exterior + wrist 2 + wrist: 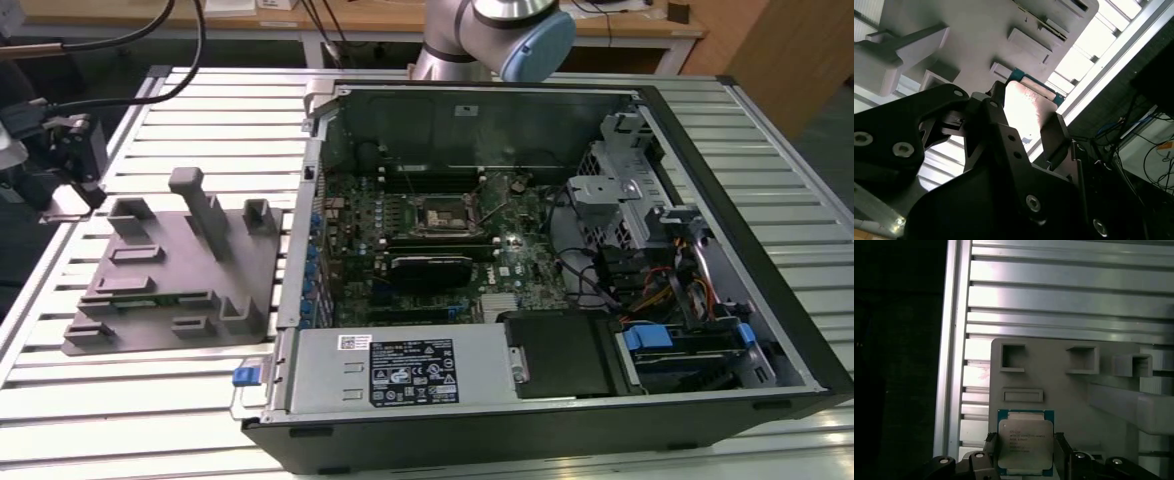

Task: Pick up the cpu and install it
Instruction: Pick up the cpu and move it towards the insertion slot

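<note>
The pincer (1026, 441) is closed on the cpu (1025, 446). Its 2 fingers (992, 447) press against 2 opposite edges of the green board, and the pale metal lid faces the camera in the first wrist view. In the second wrist view the cpu (1026, 107) shows as a bright plate between the dark fingers. It hangs over a corner of the grey fixture (160, 300), near the desk (200, 110) edge at the exterior view's left. That is well apart from the open computer case (747, 180) and the dark socket (442, 212) on its board. I judge the chip light, stiff and thin, with a smooth lid and little edge height to bite on, so an uneven squeeze could let it slip or tilt. Its underside is probably delicate, which makes the 2 edges the sound place to hold. There is generous room above the slatted desk. But the fixture's upright blocks (200, 205) stand between pincer and case, and the case walls, cables (587, 270) and metal cage (621, 190) crowd the socket.
</note>
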Action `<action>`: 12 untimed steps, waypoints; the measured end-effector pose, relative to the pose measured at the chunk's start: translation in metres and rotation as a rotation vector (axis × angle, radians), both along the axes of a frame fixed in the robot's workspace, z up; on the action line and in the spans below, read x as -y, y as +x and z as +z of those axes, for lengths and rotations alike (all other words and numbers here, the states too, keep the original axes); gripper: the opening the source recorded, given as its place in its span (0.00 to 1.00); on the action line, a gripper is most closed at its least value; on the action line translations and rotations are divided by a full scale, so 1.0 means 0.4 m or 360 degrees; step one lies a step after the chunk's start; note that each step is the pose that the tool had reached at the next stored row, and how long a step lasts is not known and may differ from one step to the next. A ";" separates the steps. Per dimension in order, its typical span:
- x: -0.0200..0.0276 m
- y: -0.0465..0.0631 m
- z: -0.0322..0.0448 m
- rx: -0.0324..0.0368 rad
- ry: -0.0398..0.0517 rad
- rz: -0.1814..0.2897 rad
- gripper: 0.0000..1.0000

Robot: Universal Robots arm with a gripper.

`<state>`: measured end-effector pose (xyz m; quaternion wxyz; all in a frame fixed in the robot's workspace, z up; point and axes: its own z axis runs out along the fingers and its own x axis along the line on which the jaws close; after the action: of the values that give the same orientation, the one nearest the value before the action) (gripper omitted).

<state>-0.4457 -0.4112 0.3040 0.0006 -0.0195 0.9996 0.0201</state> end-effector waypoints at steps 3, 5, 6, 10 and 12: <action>0.000 0.000 0.012 0.0000 0.0000 0.0000 0.53; 0.000 0.000 0.021 0.0000 0.0000 0.0000 0.53; 0.000 0.000 0.025 0.0000 0.0000 0.0000 0.53; 0.000 0.000 0.041 0.0000 0.0000 0.0000 0.53; -0.001 0.000 0.050 0.0000 0.0000 0.0000 0.53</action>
<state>-0.4457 -0.4110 0.3240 0.0006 -0.0195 0.9996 0.0202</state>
